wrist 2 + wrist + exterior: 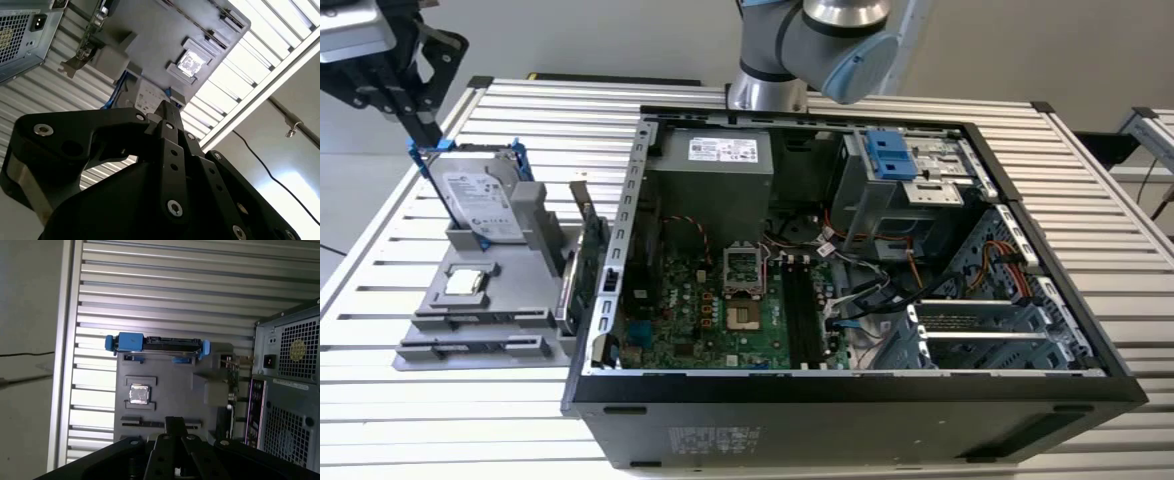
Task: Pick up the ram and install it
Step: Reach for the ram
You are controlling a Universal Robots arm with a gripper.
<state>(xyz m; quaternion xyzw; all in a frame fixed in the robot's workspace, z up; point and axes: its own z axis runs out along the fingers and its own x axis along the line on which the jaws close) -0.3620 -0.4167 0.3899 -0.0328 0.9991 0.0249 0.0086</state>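
The arm (834,40) hangs raised, jaws pressed together.

Exterior view: bright, even, diffuse light; soft shade lies inside the computer case (854,385). Second wrist view: strong glare, table slats (235,75) blown out to white; gripper (167,111) a dark, backlit mass. First wrist view: table slats pale, flat light, faint shadows.

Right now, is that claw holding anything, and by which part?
Nothing. The claw is shut, fingertips together with nothing between them, above the grey parts tray.
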